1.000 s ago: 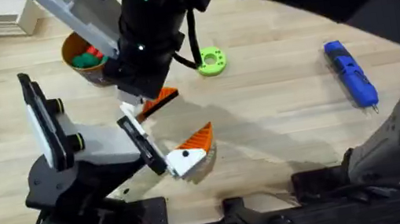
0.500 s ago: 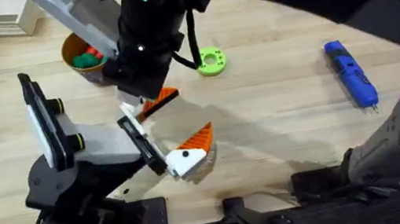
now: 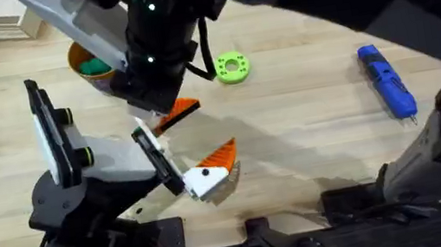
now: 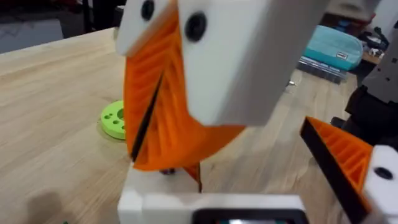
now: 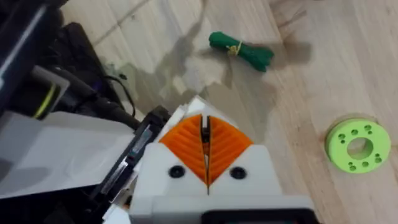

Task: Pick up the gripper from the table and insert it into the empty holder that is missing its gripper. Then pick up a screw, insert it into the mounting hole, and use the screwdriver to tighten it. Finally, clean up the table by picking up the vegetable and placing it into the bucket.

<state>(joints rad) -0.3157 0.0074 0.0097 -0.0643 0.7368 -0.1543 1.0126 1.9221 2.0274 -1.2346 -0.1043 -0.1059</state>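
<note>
Status of my right gripper (image 5: 205, 124): orange pads pressed together along a thin seam, tips down at the filled holder (image 3: 142, 137) on my left gripper (image 3: 165, 162). A sliver of orange sits under those tips, which I take for the gripper already seated; whether it is clamped I cannot tell. My left gripper stands spread, its other finger (image 3: 218, 153) out at the rail's far end.

Risks, as I judge them: the screw goes in skewed and jams, or drops to the table (image 3: 306, 111) if I release before it seats. My arm crossing low could also knock the bucket (image 3: 79, 55).

Count:
- screwdriver (image 3: 387, 81), one, blue, well apart
- vegetable (image 5: 241, 50), one, lying on the wood, not yet binned
- bucket, one
- lime-green ring (image 3: 232, 66), one
- mounted orange fingers, four
</note>
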